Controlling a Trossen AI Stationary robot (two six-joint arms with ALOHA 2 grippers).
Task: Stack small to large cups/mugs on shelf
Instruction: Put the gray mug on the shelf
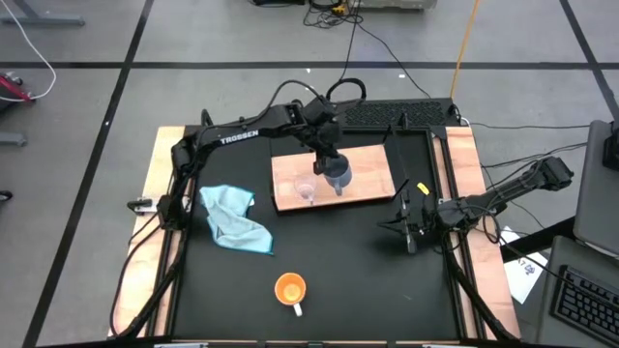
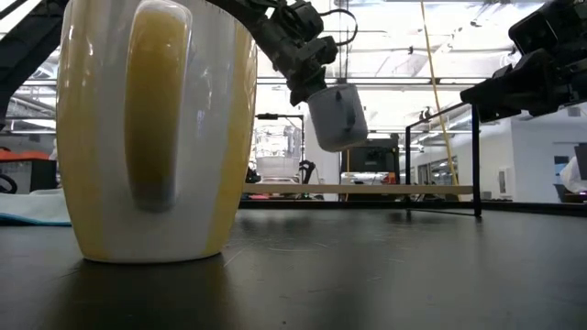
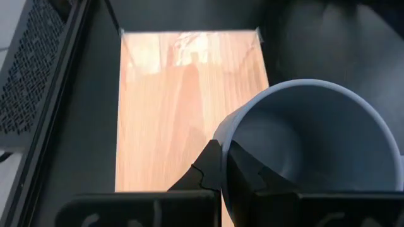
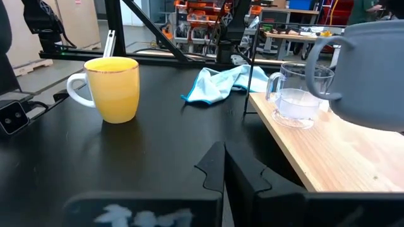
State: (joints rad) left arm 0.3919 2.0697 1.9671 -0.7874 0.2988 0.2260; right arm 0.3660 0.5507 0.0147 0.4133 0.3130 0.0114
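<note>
My left gripper (image 3: 222,154) is over the light-wood shelf board (image 1: 368,164), shut on the grey-blue mug (image 1: 338,176). The mug hangs in the air in the low view (image 2: 337,115). The tiny clear glass cup (image 1: 306,191) stands upright on the board just beside the mug, also in the right wrist view (image 4: 297,94). The orange mug (image 1: 290,288) with its white handle stands on the black table near the front edge. My right gripper (image 4: 224,165) waits shut, low over the table's right side (image 1: 411,230). My left gripper holds the grey-blue mug by its rim wall (image 3: 226,135), one finger (image 3: 252,180) inside the mug and the other (image 3: 199,173) outside. The fingers come from above, pointing down. The mug (image 4: 372,75) is lifted clear of the board and hangs tilted below them.
A crumpled light blue cloth (image 1: 235,217) lies on the table left of the board. A black keyboard (image 1: 397,114) sits behind the board's far edge. Pale wooden rails (image 1: 160,193) run along both table sides. Open black table lies between the board and the orange mug.
</note>
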